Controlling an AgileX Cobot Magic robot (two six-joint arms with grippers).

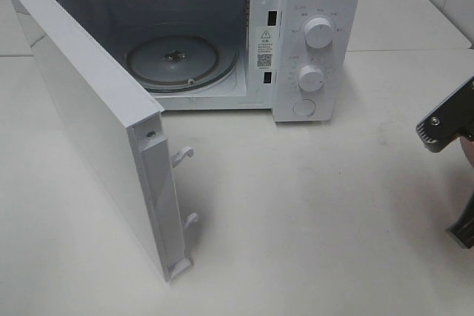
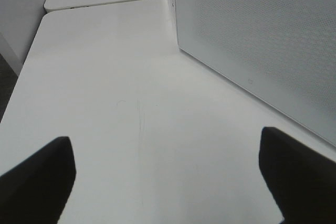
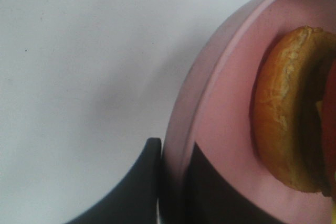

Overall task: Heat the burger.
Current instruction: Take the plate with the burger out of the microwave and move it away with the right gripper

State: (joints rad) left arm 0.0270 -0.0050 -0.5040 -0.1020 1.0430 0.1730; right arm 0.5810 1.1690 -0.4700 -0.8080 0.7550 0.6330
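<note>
In the right wrist view the burger [image 3: 286, 114] lies on a pink plate [image 3: 220, 103], showing its golden-brown bun and a dark layer. My right gripper [image 3: 176, 156] is shut on the plate's rim, one dark finger under it and one over it. In the high view only dark parts of the right arm [image 1: 450, 118] and a sliver of the plate show at the right edge; the burger falls outside that view. My left gripper [image 2: 165, 148] stands open above the bare table, nothing between its fingers, beside the microwave door [image 2: 262, 40].
A white microwave [image 1: 315, 5] stands at the back of the white table [image 1: 311, 212]. Its door [image 1: 89, 116] swings wide open to the front left. The glass turntable [image 1: 181, 61] inside carries nothing. Two knobs and a button are on its right panel.
</note>
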